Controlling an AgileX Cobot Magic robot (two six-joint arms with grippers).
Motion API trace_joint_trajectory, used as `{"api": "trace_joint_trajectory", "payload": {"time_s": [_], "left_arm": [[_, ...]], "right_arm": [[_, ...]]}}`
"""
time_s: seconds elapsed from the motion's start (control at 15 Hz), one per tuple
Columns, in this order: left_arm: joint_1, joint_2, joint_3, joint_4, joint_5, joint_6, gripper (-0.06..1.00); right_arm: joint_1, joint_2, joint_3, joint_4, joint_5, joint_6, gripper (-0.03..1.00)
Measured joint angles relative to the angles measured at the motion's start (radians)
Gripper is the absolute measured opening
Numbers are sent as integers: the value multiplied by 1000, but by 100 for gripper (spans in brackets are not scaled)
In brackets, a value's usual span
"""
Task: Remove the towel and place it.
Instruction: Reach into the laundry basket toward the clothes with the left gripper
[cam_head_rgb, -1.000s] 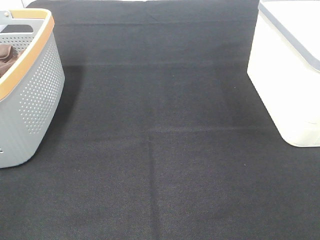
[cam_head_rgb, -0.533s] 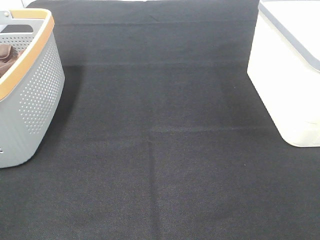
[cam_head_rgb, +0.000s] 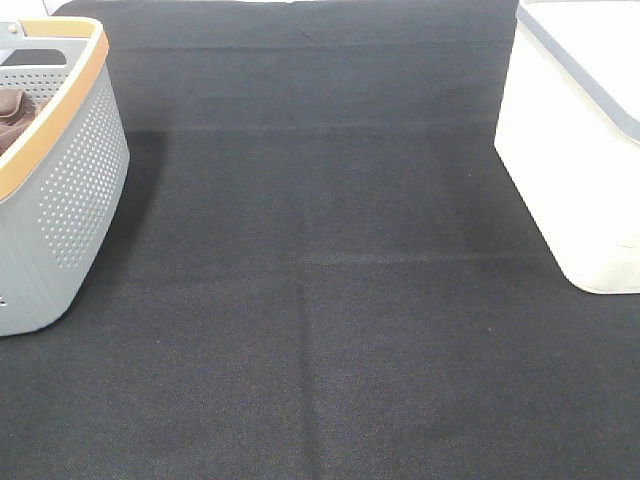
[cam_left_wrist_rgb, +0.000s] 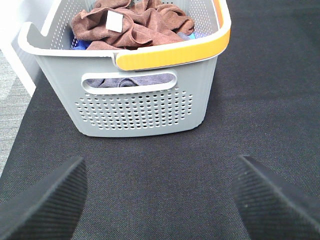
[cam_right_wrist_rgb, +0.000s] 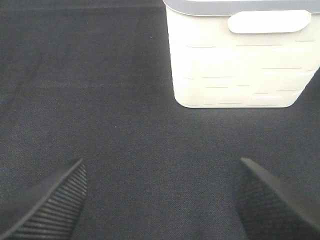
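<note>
The reddish-brown towel lies crumpled on top of other cloths in the grey basket, its white tag facing up. In the exterior high view only a bit of the towel shows inside the basket at the far left. My left gripper is open and empty, high over the black mat, a short way from the basket's handle end. My right gripper is open and empty, facing the white bin. Neither gripper shows in the exterior high view.
A white bin with a grey rim stands at the right edge. A blue cloth and a grey-purple cloth lie under the towel. The basket has an orange rim band. A black mat covers the table.
</note>
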Motion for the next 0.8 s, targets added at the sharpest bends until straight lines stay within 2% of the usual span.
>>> {"api": "trace_joint_trajectory", "payload": {"time_s": [0.8], "left_arm": [[0, 0, 0, 0, 0, 0, 76]], "right_arm": [[0, 0, 0, 0, 0, 0, 76]]}}
